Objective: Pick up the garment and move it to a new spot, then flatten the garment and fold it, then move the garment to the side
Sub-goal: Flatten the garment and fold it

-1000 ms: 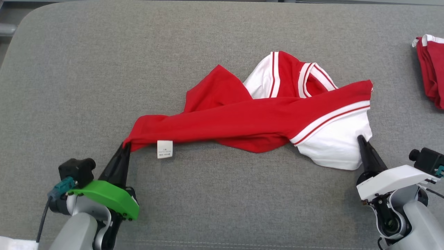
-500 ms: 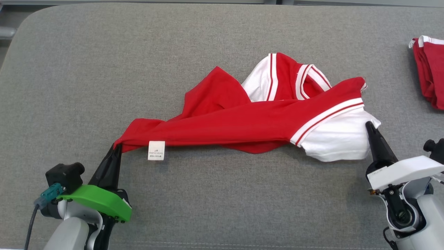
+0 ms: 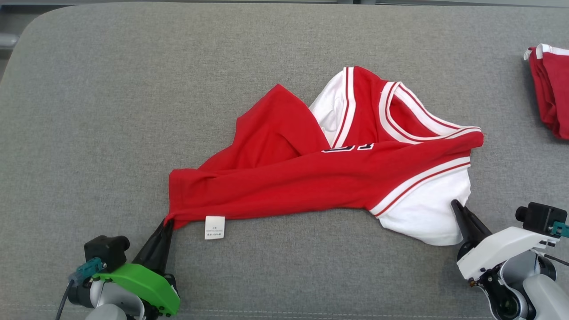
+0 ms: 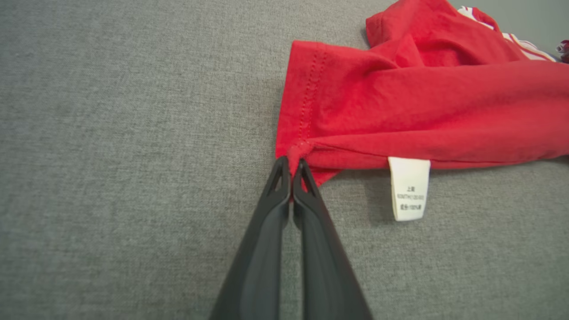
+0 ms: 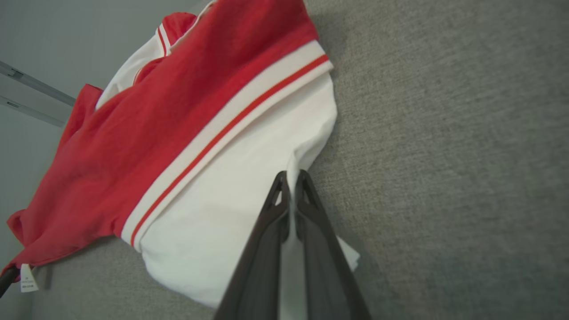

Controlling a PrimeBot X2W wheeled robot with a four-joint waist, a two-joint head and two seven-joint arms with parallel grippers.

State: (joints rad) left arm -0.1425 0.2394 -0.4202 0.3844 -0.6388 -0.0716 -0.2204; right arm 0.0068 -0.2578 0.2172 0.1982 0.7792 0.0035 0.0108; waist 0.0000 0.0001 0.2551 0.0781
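Observation:
The garment [image 3: 311,173] is a red jersey with white panels and striped trim, lying crumpled across the middle of the grey padded surface. My left gripper [image 3: 169,222] is shut on its red hem corner at the lower left, beside a white care label [image 3: 214,227]. The left wrist view shows that pinched corner [image 4: 293,156] between the closed fingers [image 4: 275,209]. My right gripper [image 3: 455,204] is shut on the white sleeve part [image 3: 422,218] at the lower right. Its wrist view shows white fabric [image 5: 231,195] held between the fingers [image 5: 311,209].
A second red and white garment [image 3: 551,89] lies folded at the right edge of the grey surface [image 3: 111,111]. The surface's rounded far-left corner [image 3: 26,31] drops off to the floor beyond.
Both grippers have drawn nearer to me with the garment. Its front has slid down and spread, baring the neckline and a dark print that were covered before.

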